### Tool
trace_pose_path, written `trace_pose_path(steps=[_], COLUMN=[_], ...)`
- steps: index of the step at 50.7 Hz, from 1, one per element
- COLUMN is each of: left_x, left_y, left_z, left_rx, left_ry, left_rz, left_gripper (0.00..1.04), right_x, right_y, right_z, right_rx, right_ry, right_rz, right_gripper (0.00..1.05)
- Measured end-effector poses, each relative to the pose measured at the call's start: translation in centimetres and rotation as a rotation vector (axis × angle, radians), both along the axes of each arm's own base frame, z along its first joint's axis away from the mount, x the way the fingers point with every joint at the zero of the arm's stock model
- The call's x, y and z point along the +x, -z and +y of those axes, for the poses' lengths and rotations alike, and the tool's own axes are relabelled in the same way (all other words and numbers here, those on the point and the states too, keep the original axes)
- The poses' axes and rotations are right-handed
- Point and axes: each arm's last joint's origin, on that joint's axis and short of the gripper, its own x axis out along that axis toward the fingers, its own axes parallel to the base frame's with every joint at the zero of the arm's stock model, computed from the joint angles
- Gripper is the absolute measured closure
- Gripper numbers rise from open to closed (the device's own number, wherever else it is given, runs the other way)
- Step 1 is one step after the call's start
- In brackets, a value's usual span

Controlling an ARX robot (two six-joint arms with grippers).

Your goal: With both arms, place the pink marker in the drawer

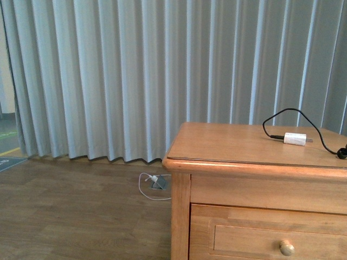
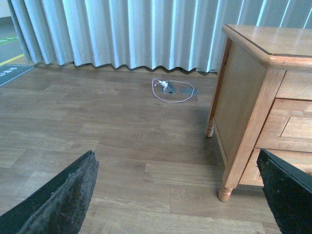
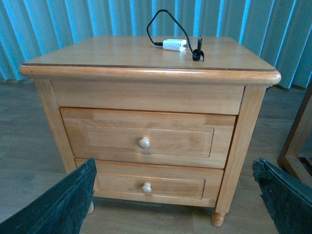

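At the left of the front view, grey pleated curtains [image 1: 108, 76] are seen hanging to a wood-plank floor [image 1: 70, 216], where a white cable [image 1: 149, 187] is coiled by a floor socket. To the right stands the honey-coloured cabinet [image 1: 217, 146], with a white charger plug [image 1: 294, 138] and its black cable [image 1: 325, 142] lying on top.

In the left wrist view, the left gripper [image 2: 178, 195] is held spread wide, nothing between its fingers [image 2: 63, 200], above bare floor beside the cabinet's side.

In the right wrist view, the right gripper [image 3: 175, 200] is likewise released and empty, facing the cabinet front. 2 drawers are seen shut; the upper drawer [image 3: 146, 139] lies ahead of the gripper, well apart from it.

The pink marker cannot be found in any of the 3 views.
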Motion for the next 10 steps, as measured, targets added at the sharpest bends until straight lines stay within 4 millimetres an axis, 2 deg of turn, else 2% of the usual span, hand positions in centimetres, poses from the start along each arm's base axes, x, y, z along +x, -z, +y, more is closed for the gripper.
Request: trace_pose_path(steps=[10], left_x=[0.0], left_y=[0.0], left_z=[0.0], left_rx=[0.0], left_ry=[0.0], left_rz=[0.0], left_gripper=[0.06], right_x=[0.0], right_y=[0.0], right_z=[0.0], right_rx=[0.0], right_ry=[0.0], right_rz=[0.0], right_gripper=[0.08])
